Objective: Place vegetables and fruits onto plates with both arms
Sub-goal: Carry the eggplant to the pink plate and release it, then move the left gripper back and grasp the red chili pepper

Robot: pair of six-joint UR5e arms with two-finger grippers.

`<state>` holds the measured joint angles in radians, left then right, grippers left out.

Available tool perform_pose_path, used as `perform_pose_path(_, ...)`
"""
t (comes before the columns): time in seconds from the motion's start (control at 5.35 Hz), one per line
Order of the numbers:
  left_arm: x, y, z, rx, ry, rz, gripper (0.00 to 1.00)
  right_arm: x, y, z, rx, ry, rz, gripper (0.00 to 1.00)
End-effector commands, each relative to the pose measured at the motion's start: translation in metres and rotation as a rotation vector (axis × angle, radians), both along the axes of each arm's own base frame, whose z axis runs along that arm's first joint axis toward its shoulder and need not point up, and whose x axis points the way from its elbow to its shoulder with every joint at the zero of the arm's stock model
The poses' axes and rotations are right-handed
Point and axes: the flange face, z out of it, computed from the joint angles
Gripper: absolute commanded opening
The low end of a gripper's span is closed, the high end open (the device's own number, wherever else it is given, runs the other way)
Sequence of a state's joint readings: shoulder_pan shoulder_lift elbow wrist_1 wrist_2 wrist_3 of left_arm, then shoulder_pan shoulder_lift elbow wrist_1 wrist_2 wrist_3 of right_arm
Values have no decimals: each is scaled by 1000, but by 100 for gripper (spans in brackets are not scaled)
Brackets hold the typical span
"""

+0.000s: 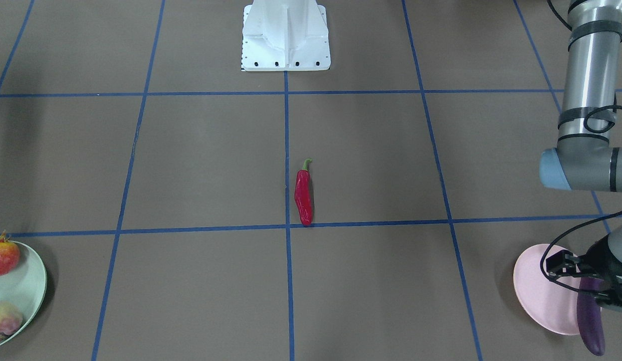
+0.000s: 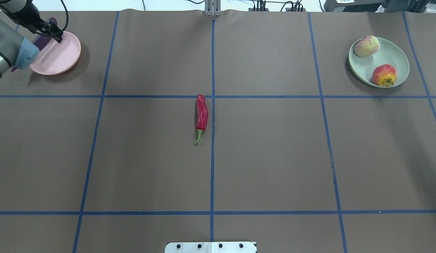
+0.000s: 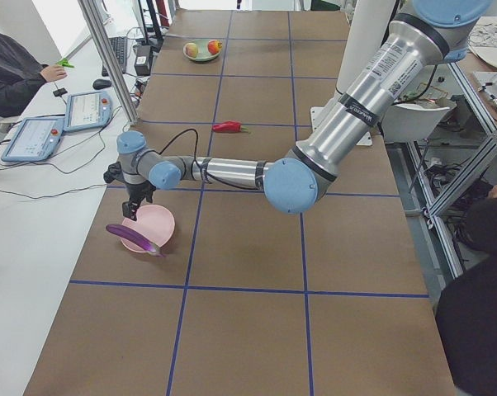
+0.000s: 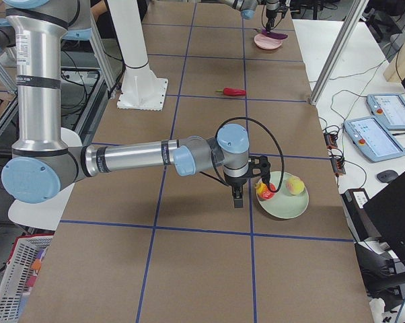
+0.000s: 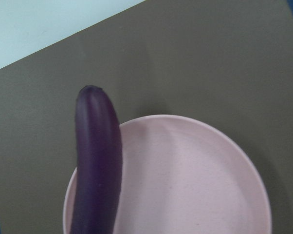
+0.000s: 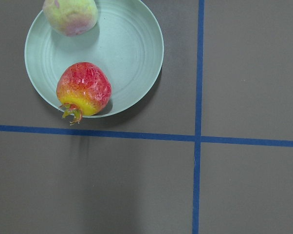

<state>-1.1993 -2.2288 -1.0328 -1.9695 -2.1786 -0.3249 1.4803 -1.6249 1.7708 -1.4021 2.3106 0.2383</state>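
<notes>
The purple eggplant lies across the rim of the pink plate, its tip past the edge, as the left wrist view shows. My left gripper hangs just above it and looks open. The red chili pepper lies alone at the table's middle. The peach and the pomegranate sit on the mint green plate. My right gripper hangs beside that plate, on the table-centre side; it is open.
The white robot base stands at the table's near edge. Blue tape lines cross the brown table cover. Tablets and cables lie on the white side bench past the pink plate.
</notes>
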Motion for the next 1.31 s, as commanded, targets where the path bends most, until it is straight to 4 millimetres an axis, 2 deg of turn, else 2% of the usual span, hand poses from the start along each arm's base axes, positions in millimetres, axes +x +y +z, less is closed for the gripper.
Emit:
perform_pose_path(0.0, 36, 34, -125, -154, 169, -97, 100, 0, 2, 0, -1, -1, 0, 100)
perform_pose_path(0.19, 132, 78, -190, -244, 216, -55, 100, 0, 2, 0, -2, -1, 1, 100)
perform_pose_path(0.37, 230, 120, -270, -375, 260, -128, 100, 0, 2, 0, -2, -1, 1, 100)
perform_pose_path(0.56, 311, 168, -321, -392, 252, -202, 100, 0, 2, 0, -2, -3, 1, 100)
perform_pose_path(0.75, 372, 209, -326, -406, 212, -238, 100, 0, 2, 1, -4, -1, 1, 100)
perform_pose_path(0.94, 408, 236, -319, -380, 173, -265, 100, 0, 2, 1, -5, -1, 1, 100)
perform_pose_path(1.12, 421, 245, -307, -373, 148, -268, 99, 0, 3, 3, -9, -3, 2, 100)
